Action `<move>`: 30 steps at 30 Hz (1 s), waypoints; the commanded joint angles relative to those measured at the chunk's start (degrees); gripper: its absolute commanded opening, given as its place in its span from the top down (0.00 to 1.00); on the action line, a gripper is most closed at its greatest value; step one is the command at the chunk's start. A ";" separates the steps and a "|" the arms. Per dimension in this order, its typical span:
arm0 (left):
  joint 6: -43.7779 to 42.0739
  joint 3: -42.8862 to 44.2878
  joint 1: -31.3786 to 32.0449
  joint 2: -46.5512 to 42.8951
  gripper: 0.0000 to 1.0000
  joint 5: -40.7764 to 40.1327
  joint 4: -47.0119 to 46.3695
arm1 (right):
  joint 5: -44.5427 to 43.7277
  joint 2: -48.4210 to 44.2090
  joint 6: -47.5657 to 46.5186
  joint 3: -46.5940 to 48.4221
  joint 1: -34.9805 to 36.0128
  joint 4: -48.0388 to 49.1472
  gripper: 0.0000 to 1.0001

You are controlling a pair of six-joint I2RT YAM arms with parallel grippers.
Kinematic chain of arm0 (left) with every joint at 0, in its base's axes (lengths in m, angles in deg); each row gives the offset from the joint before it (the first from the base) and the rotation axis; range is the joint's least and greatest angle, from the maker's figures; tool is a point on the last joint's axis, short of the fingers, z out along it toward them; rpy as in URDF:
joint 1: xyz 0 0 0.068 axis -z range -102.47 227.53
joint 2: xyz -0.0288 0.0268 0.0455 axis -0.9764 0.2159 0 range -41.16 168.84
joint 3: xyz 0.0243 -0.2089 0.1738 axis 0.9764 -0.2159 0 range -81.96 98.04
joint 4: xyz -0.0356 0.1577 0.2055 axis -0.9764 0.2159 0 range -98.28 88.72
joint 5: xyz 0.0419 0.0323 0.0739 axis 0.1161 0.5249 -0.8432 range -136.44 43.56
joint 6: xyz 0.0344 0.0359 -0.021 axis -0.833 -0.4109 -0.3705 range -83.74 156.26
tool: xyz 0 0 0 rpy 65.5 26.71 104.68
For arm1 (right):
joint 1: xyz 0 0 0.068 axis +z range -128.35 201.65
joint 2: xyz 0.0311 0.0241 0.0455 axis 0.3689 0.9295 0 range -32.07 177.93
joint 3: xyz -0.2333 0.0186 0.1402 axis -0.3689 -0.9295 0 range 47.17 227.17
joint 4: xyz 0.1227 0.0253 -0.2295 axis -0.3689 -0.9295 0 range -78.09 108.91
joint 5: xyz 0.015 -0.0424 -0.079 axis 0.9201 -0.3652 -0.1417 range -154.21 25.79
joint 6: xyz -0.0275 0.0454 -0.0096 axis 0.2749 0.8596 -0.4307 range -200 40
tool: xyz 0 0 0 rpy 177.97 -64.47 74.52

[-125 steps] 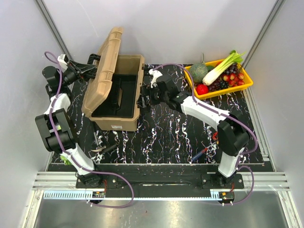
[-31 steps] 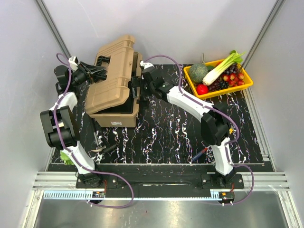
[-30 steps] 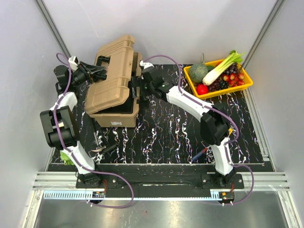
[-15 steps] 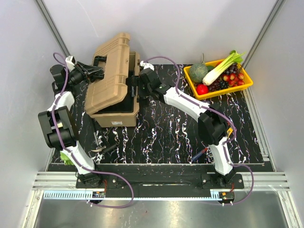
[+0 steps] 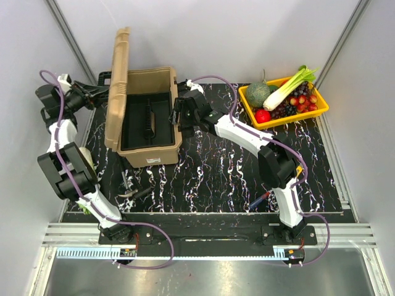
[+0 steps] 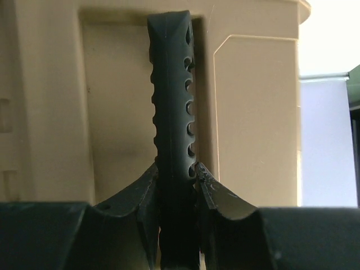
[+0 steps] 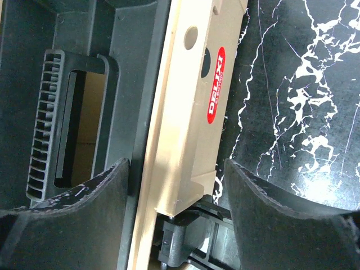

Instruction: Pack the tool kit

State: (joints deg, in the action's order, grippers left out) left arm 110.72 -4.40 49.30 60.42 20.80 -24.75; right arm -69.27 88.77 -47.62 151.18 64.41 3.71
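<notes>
The tan toolbox (image 5: 151, 155) stands open at the back left, its ribbed lid (image 5: 120, 74) upright on the left side. The black inner tray (image 5: 146, 120) sits inside. My left gripper (image 5: 100, 91) is shut on the lid's black handle (image 6: 171, 107), its jaws pinching it from both sides (image 6: 177, 174). My right gripper (image 5: 178, 116) is open and straddles the box's right wall (image 7: 191, 112), which bears a red label, with one finger (image 7: 84, 202) over the tray; its midpoint lies on that wall (image 7: 177, 185). A black latch (image 7: 188, 239) hangs below.
Pliers and a small tool (image 5: 128, 187) lie on the black marbled mat in front of the box. A screwdriver (image 5: 261, 198) lies by the right arm's base. A yellow tray (image 5: 290, 118) of vegetables stands at the back right.
The lid has swung from half lowered over the box to fully upright. My left gripper has moved left with the handle. My right gripper has stayed at the box's right wall.
</notes>
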 commanded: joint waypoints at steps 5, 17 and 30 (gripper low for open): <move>-27.07 3.91 -9.39 -1.21 0.97 -7.65 16.37 | -10.59 -0.60 -3.99 -2.58 -6.64 -16.18 0.30; -40.61 5.50 -8.69 -6.74 0.46 -22.58 33.86 | -9.44 -1.13 -2.94 -1.17 -6.64 -16.18 0.28; -48.78 8.92 -3.15 -15.70 0.31 -47.36 45.90 | -9.53 -2.71 -3.29 -0.91 -6.73 -16.09 0.20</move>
State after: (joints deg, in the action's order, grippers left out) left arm 66.78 1.09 45.50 49.03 -12.99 16.21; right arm -69.60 87.92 -47.22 151.42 61.88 0.80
